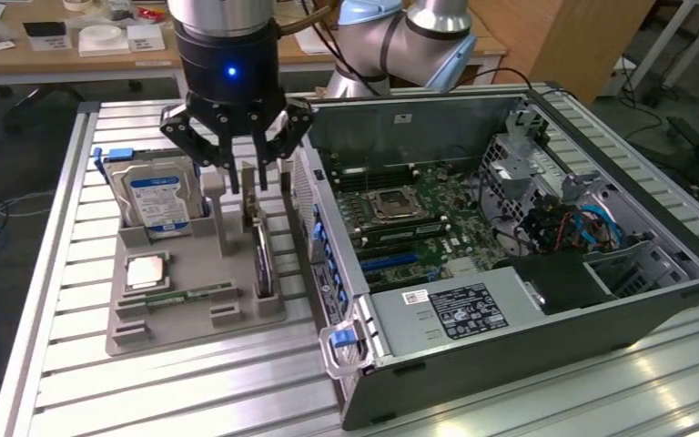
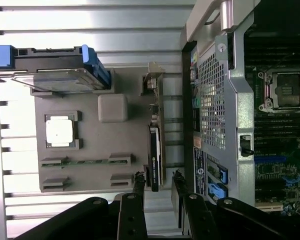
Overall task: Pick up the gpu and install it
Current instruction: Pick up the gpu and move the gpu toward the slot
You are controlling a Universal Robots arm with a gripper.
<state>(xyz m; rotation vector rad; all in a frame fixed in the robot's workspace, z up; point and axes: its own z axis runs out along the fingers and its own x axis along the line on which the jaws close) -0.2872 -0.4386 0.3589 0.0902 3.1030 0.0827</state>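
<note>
The gpu [image 1: 259, 255] stands on its long edge in a slot of the grey holder tray [image 1: 240, 314], close to the open computer case [image 1: 471, 364]. In the wrist view the gpu [image 2: 155, 150] is edge-on, a thin dark card with a pale metal bracket at its far end. My gripper [image 1: 248, 184] hangs directly over the card, open, with one finger on each side of it. The wrist view shows the fingertips [image 2: 139, 181] straddling the card's near end without touching it; the gripper [image 2: 158, 181] holds nothing.
On the same tray stand a silver hard drive [image 1: 159, 196] with a blue-white label, a processor chip [image 1: 146, 271] and a green memory stick [image 1: 186, 296]. The case's motherboard [image 1: 417, 214] lies exposed, with blue slots [image 1: 392, 261]. The case wall is just beside the gpu. The table is slatted aluminium [image 1: 143, 391].
</note>
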